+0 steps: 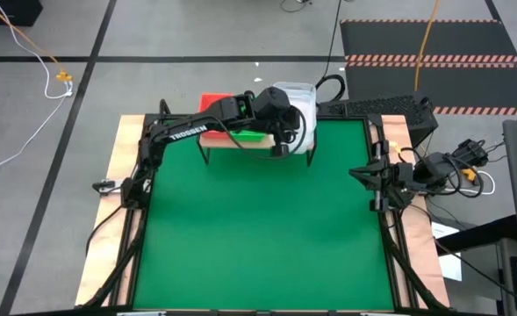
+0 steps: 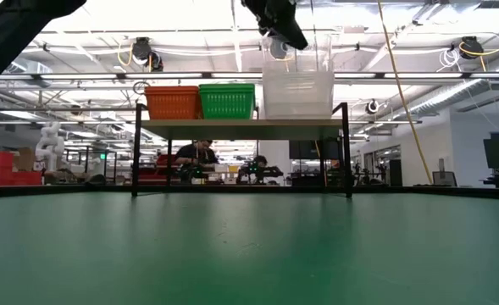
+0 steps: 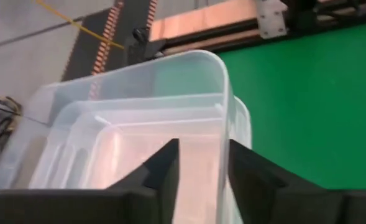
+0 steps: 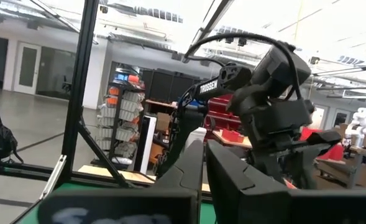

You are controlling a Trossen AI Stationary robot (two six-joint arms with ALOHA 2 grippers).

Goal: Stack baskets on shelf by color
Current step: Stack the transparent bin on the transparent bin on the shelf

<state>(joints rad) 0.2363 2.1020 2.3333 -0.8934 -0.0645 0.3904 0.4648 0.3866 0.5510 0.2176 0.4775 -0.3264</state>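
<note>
The wooden shelf stands on black legs at the table's far edge. Three kinds of baskets rest on it side by side: red, green and a nested stack of clear baskets. In the left wrist view the clear baskets sit one inside another. My left gripper is open and is down at the clear stack's rim, its fingers astride the wall. My right gripper waits shut at the table's right edge.
The green mat spreads from the shelf to the near edge with nothing lying on it. Cables and a dark device sit beyond the right edge. People sit at desks far behind the shelf.
</note>
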